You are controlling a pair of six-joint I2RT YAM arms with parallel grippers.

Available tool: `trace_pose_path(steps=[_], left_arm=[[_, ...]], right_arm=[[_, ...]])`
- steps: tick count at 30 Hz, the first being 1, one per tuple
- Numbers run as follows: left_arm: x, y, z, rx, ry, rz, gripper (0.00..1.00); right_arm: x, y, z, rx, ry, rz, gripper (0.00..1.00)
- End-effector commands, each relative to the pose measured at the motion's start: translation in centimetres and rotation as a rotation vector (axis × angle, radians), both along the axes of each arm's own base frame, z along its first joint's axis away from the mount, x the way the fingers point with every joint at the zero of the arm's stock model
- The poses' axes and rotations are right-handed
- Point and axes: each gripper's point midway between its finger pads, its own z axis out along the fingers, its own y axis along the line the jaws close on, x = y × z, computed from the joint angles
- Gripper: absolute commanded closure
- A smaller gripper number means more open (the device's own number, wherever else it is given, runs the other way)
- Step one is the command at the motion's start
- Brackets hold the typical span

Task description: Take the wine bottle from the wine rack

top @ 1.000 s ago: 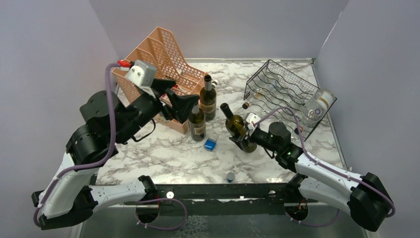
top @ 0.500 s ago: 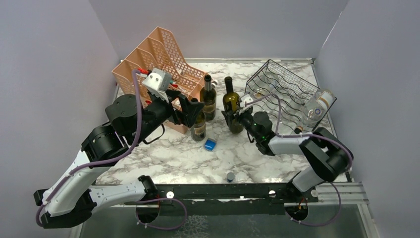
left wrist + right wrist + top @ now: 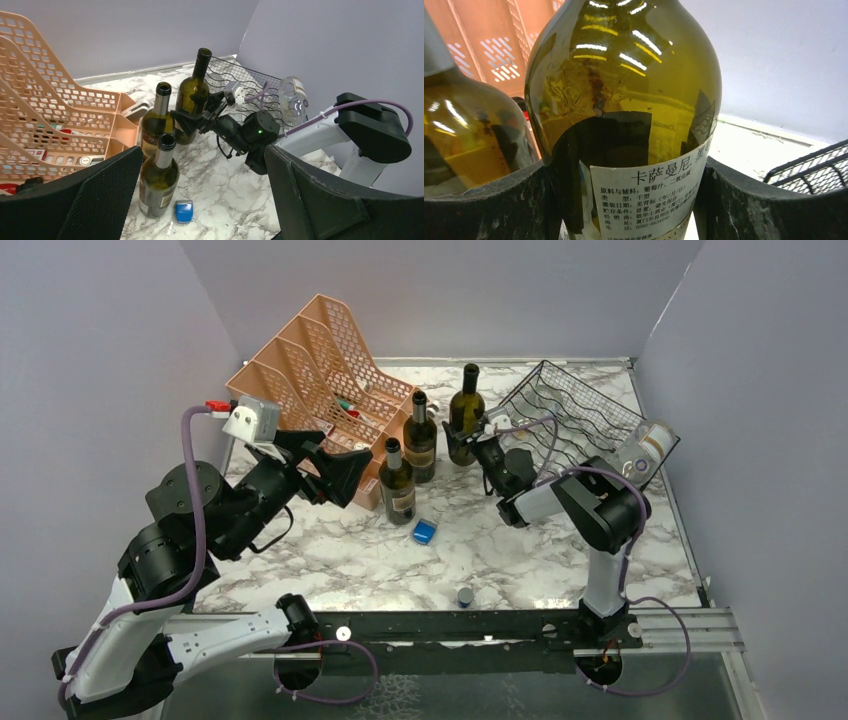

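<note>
While stretched far forward, the right tool (image 3: 465,444) clamps the upright wine bottle (image 3: 466,400).

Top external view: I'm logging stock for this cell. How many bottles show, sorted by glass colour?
Dark green wine bottles, upright: 3 (held bottle in the right end effector, middle bottle, near bottle)
Clear bottles, lying on the wine rack: 2
Total: 5 visible
</note>
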Motion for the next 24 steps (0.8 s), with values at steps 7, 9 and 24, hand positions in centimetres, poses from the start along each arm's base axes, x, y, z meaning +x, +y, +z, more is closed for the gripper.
trace_pose_path(steps=[7,9,24], left_arm=[[0.0,0.8,-1.1,0.014,0.023,0.033,0.01],[-0.1,1.0,-1.3,0.009,0.026,0.036,0.01],[-0.4,1.6,-1.1,-0.008,0.031,0.041,0.01]], right_arm=[[1.8,1.5,5.9,0.137,-0.273,0.025,0.60],[2.3,1.3,5.6,0.136,-0.275,0.026,0.60],[2.6,2.1,1.7,0.101,-0.231,0.088,0.34]])
